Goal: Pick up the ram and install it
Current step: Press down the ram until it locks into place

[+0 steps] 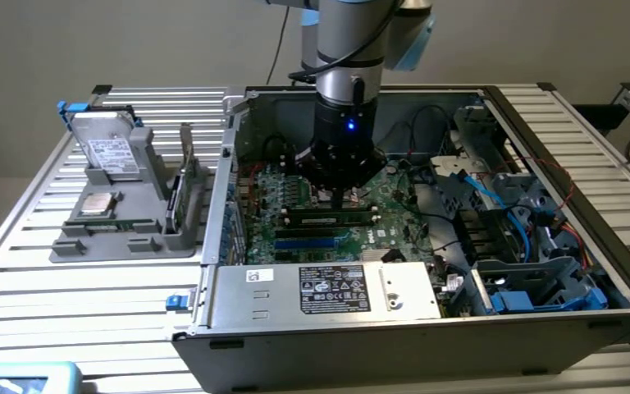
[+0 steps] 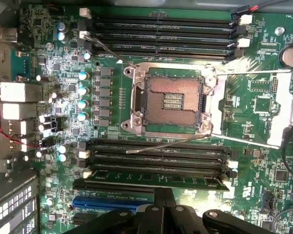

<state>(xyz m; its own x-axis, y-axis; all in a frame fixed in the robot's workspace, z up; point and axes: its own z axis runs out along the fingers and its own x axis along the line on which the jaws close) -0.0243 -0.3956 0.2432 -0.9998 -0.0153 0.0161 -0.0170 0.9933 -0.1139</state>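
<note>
Pressing down inside open grey computer case [image 1: 534, 131]: black gripper [image 1: 343, 190], jaws closed, over long thin green ram stick [image 1: 330, 219] lying in motherboard slot beside bare metal processor socket [image 2: 168, 100]. Risk: uneven seating, one end proud, latches unclipped; excess push could flex green motherboard [image 2: 263, 102].

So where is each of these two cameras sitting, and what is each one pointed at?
Exterior view: off the arm, above and in front of the open computer case, looking down into it; the arm and its gripper reach in over the motherboard.
Wrist view: on the arm's wrist, looking straight down at the motherboard and its empty processor socket; the dark gripper, shut, shows at one edge, over the ram.
Shared: the motherboard, the memory slots, the gripper.
</note>
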